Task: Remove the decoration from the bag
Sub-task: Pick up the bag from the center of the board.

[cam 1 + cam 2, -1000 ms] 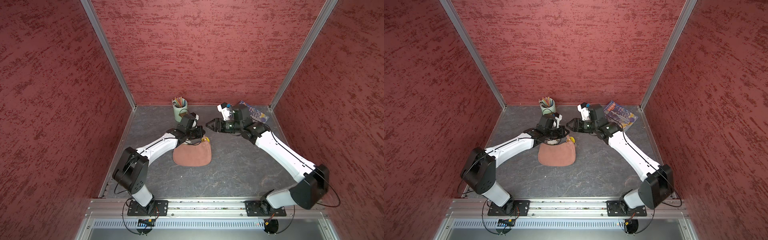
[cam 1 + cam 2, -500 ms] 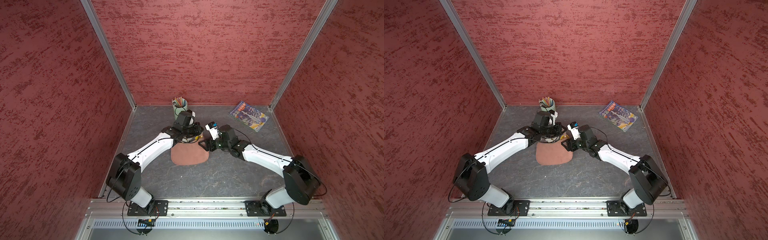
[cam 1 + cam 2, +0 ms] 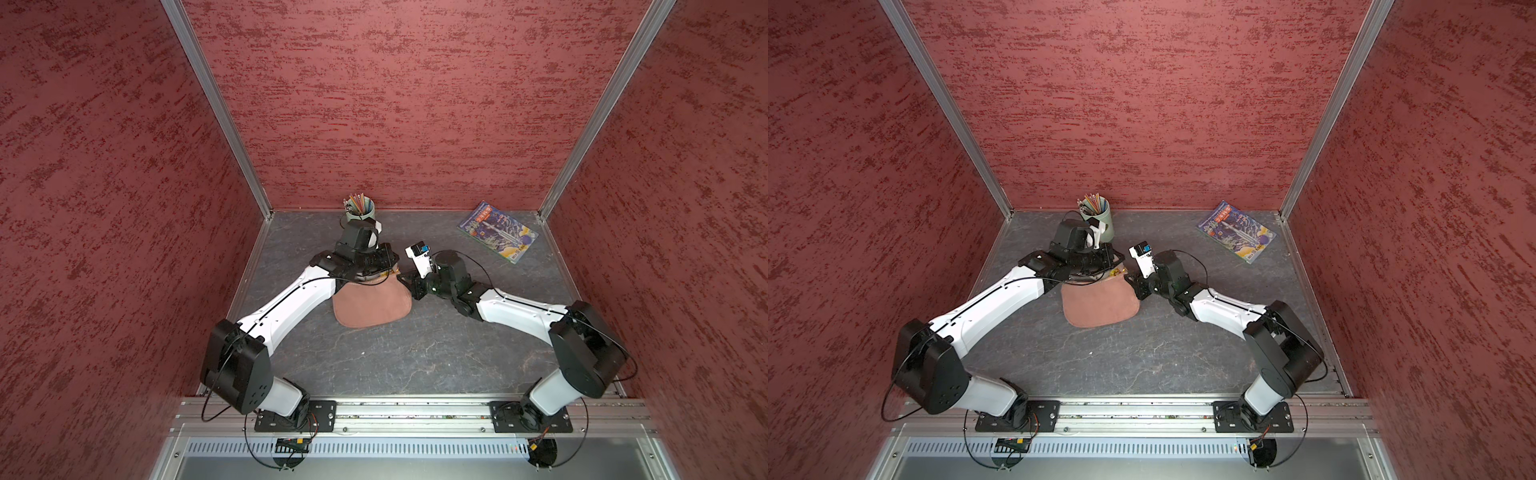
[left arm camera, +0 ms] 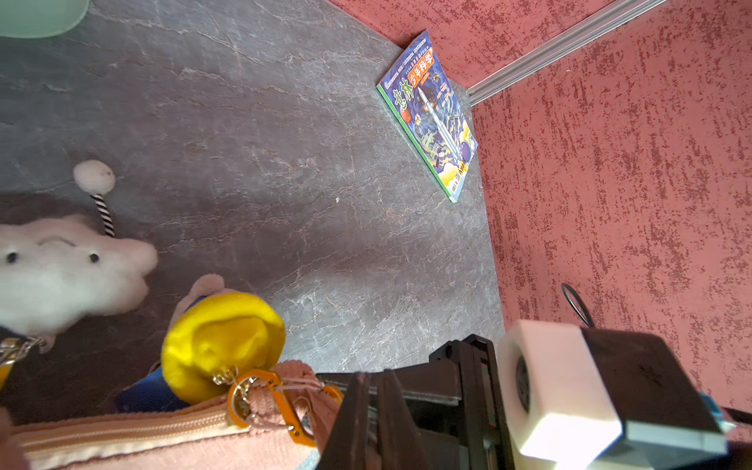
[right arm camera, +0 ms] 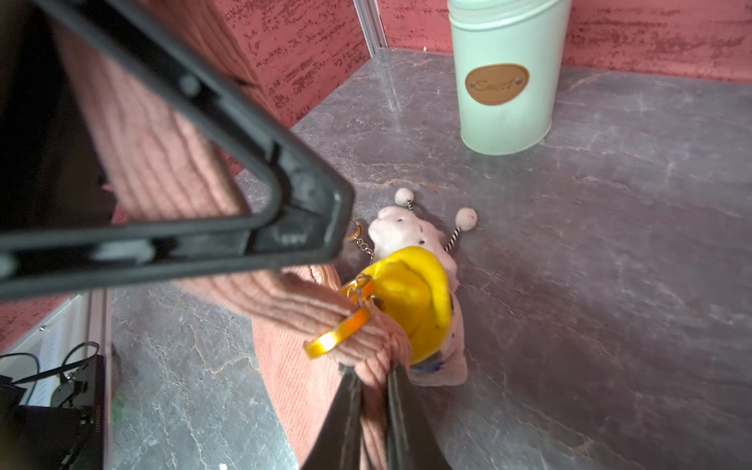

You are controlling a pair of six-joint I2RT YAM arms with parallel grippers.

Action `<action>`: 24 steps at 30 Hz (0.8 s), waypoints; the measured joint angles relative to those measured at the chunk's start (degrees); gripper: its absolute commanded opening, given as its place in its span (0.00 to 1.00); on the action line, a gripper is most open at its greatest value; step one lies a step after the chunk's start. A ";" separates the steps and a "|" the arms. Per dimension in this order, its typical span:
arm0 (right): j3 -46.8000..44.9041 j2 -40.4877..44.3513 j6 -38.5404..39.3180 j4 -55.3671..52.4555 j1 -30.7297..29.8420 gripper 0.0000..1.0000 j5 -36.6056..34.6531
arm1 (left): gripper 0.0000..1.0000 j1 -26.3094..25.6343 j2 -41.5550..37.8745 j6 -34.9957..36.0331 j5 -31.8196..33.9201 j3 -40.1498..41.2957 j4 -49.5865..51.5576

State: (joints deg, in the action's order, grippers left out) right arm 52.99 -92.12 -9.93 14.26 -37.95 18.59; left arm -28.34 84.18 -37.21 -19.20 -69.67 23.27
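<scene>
Coming down from just above, the right gripper point(image 5: 373, 378) had clamped shut on the right end of the bag point(image 3: 374, 305). The left gripper point(image 3: 384, 264) sat closed at the bag's far edge; I could not tell what it held. The decoration point(image 4: 61, 276) lay just beyond, seemingly still chained on, so the bag looked braced for unclipping.

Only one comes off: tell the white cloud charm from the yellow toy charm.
The white cloud charm is fluffy with striped ball-tipped legs; the yellow toy charm is smoother, with blue. The cloud charm carries a gold chain, the toy charm an orange clip. Both lie beside the bag.
</scene>
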 measured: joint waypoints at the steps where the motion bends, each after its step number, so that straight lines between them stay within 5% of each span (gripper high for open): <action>1: 0.20 0.04 0.61 -0.33 0.00 0.07 0.35 | 0.13 0.26 0.00 0.28 -0.48 -0.44 0.70; 11: 6.95 3.08 9.62 -14.38 0.00 0.00 6.71 | 0.52 6.73 -3.58 8.76 -11.85 -3.54 10.93; 24: 18.14 7.13 21.42 -39.58 0.02 0.00 9.35 | 0.68 9.88 -10.05 29.62 -20.81 -11.80 32.30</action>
State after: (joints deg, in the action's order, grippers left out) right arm 71.13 -84.99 11.49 -25.32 -37.93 27.94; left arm -18.46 74.13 -7.60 -40.01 -81.47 55.57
